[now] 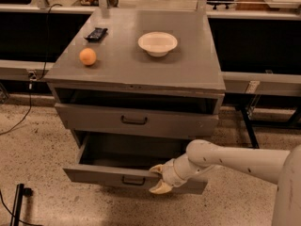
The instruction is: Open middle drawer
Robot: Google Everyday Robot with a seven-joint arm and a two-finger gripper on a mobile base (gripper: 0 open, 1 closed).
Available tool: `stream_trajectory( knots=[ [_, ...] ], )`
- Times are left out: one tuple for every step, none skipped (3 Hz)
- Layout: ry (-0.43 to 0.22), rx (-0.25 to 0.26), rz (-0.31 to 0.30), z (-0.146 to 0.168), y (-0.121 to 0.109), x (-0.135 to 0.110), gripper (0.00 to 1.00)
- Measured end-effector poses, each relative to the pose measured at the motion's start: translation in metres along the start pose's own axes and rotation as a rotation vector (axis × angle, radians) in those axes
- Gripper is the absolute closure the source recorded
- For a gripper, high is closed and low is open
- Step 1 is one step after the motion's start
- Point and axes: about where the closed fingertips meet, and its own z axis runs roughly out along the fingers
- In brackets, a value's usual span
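Observation:
The middle drawer (94,175) is a grey metal drawer with a small black bar handle (133,180). It stands pulled well out of the grey cabinet (141,74), and its dark inside shows. My gripper (158,179) is at the drawer's front, just right of the handle. Its cream fingers (161,188) are spread, one at the front's top rim and one lower, in front of the panel. It holds the drawer's front. My white arm comes in from the lower right.
The upper drawer (136,120) is nearly shut, with a dark gap above it. On the cabinet top are an orange (87,56), a white bowl (157,43) and a small black object (96,34). Speckled floor lies in front, and a black cable runs at the left.

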Motion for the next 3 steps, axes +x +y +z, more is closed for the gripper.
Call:
stream_trajectory(
  knots=[
    [-0.013, -0.033, -0.009, 0.006, 0.009, -0.007, 0.63],
    [-0.013, -0.033, -0.009, 0.006, 0.009, -0.008, 0.63],
    [-0.045, -0.095, -0.033, 0.017, 0.023, -0.022, 0.44]
  ],
)
